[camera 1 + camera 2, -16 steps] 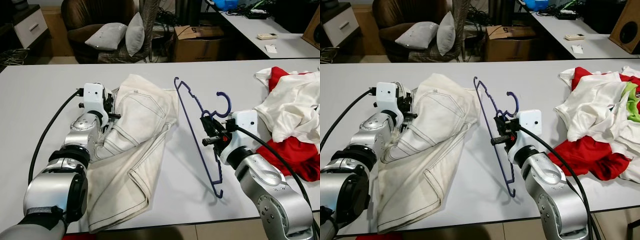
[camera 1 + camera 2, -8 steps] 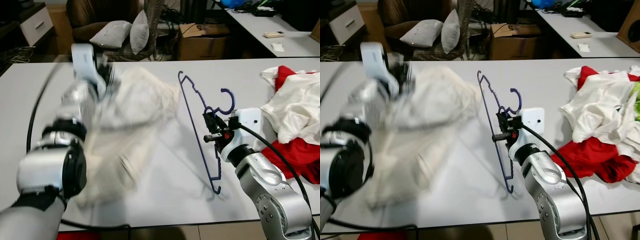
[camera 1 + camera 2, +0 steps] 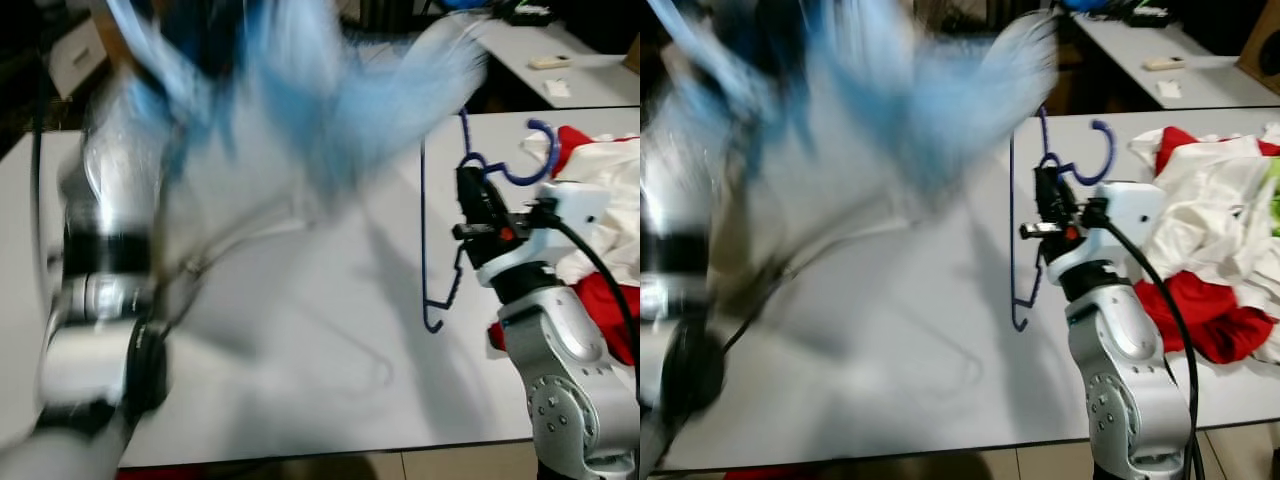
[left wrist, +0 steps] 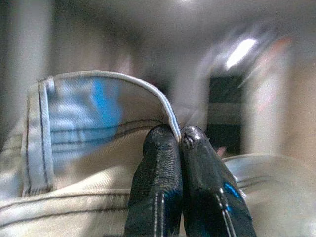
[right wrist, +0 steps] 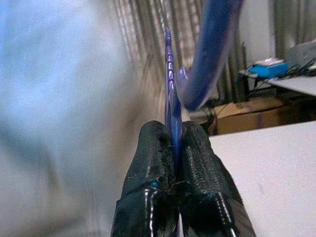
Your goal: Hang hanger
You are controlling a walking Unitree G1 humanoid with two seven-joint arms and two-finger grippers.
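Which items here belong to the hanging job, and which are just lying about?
In use: blue hanger pinched by right gripper; pale trousers, waistband clamped by left gripper.
Lying about: red and white clothes pile; white table.

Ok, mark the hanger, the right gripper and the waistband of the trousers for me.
hanger (image 3: 423, 215): left eye view, on its long straight bar.
right gripper (image 5: 174, 143): right wrist view, between the fingertips shut on the hanger.
trousers (image 4: 106, 79): left wrist view, on the waistband's curved edge.
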